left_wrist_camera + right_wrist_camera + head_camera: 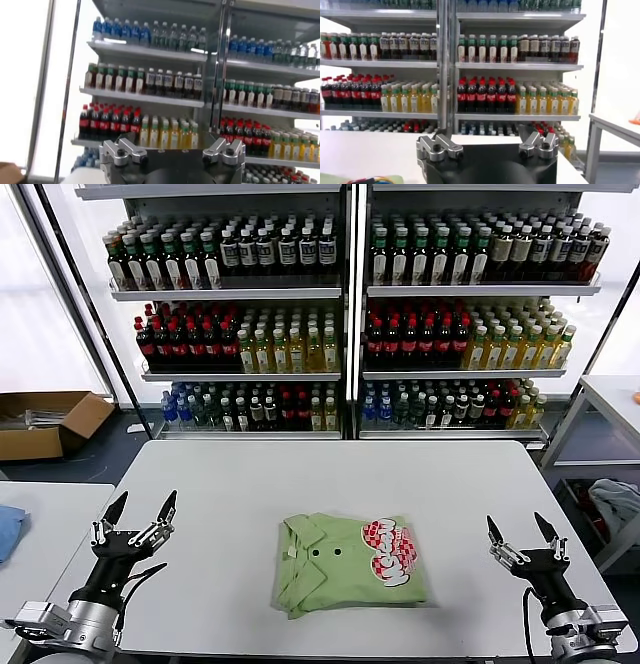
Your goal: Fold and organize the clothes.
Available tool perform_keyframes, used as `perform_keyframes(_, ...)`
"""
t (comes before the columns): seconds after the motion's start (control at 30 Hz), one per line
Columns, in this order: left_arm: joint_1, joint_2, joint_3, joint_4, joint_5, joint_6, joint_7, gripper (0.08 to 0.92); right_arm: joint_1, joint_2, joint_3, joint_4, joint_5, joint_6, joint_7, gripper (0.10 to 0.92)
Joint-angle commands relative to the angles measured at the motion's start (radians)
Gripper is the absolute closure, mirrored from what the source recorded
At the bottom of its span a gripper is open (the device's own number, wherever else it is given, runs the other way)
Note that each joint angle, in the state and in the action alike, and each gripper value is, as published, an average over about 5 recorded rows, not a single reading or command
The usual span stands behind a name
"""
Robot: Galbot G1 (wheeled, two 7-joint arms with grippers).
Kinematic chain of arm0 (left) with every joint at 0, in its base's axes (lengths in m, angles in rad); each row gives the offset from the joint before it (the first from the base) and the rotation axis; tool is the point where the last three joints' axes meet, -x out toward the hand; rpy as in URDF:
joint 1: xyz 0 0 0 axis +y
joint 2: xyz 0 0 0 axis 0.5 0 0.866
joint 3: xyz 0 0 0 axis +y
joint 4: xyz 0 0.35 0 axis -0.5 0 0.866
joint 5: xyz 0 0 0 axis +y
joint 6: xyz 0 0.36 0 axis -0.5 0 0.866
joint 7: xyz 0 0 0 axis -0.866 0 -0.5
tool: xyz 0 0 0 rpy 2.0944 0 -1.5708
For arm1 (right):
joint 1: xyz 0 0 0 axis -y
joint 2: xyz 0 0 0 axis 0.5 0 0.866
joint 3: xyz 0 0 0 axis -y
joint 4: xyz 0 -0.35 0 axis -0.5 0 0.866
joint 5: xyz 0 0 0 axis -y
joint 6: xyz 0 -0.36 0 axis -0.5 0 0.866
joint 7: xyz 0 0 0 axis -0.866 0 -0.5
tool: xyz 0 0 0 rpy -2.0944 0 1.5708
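The light green polo shirt (348,562) lies folded into a compact rectangle at the middle front of the white table (330,474), collar and small dark buttons at its left, red-and-white checkered print at its right. My left gripper (141,510) is open and empty, raised near the table's front left corner, well left of the shirt. My right gripper (521,531) is open and empty, raised near the front right corner, right of the shirt. A sliver of the shirt shows at the lower corner of the right wrist view (350,178). Both wrist views look at the shelves.
Shelves full of drink bottles (340,314) stand behind the table. A cardboard box (45,422) sits on the floor at the left. A blue cloth (8,527) lies on a side table at the left. A grey-white cloth bundle (620,502) sits at the right under another table.
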Motion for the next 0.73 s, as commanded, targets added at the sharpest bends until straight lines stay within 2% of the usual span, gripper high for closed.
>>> perform_keyframes(0.03, 0.006, -0.047, -0.060, -0.010, 0.078, -0.049, 0.103, 0.177, -0.050, 0.037, 0.061, 0.013, -0.031, 0.023, -0.034, 0.203)
perform_keyframes(0.73, 0.025, -0.079, -0.108, -0.014, 0.076, -0.072, 0.137, 0.177, -0.078, 0.026, 0.078, 0.031, -0.039, 0.018, -0.084, 0.203)
